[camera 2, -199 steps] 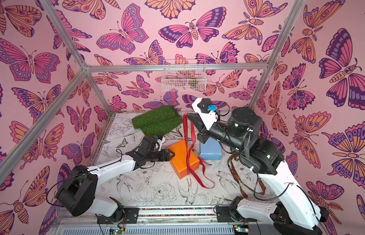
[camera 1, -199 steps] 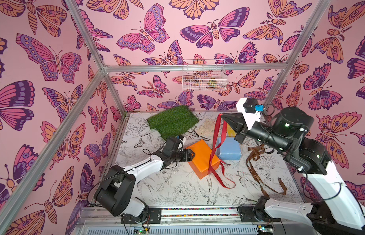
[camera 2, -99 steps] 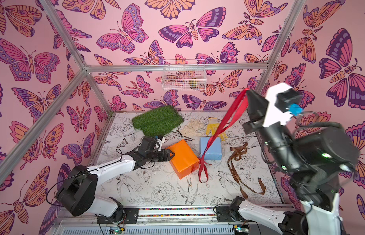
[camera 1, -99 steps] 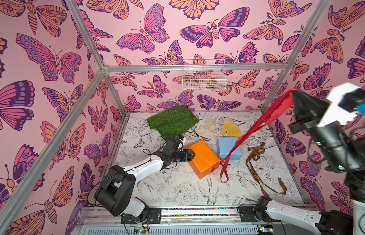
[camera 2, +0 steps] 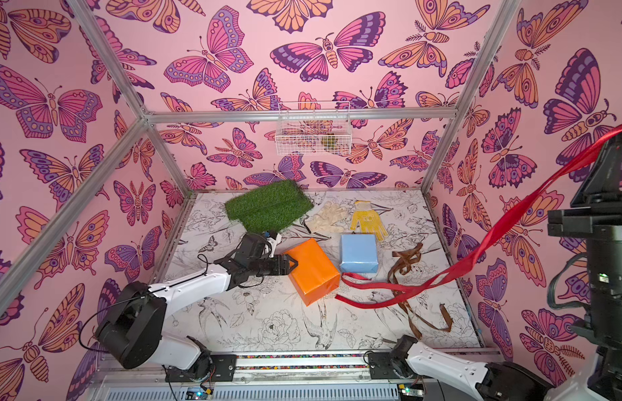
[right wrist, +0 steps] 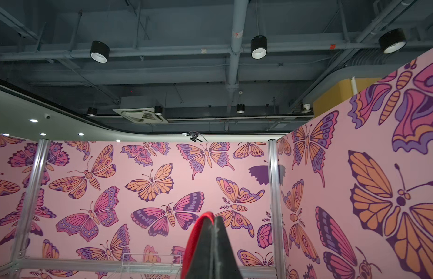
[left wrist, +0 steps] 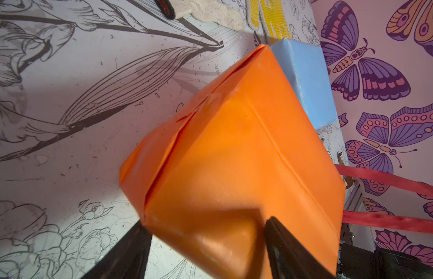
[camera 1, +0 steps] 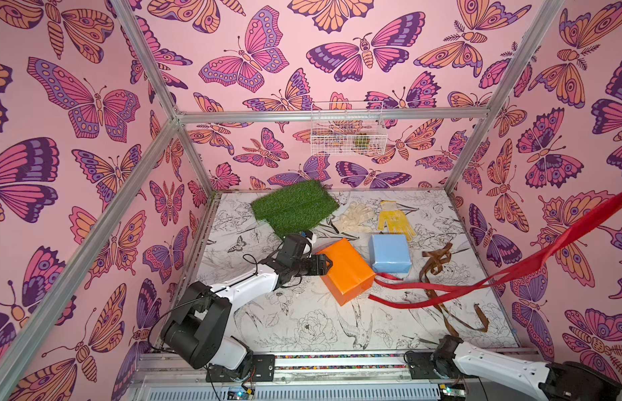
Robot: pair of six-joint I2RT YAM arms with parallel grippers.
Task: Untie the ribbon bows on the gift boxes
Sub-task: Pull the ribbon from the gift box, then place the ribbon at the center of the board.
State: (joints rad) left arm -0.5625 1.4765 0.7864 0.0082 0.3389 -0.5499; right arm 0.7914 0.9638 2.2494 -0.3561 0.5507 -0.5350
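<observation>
Ribbon (camera 2: 504,239), red, pinched in my closed right tool (right wrist: 213,218) at a top view's upper right; long axis slants down-left to tabletop (camera 2: 268,312) beside orange box (camera 2: 313,270), clamped in my wide-spread left tool (camera 2: 290,265)

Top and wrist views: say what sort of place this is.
Probably a robot test booth inside an industrial hall: butterfly-print panels on an aluminium frame enclose the table, the left arm and right arm are mounted on its rail, and a bare ceiling with pipes and spotlights shows above.
</observation>
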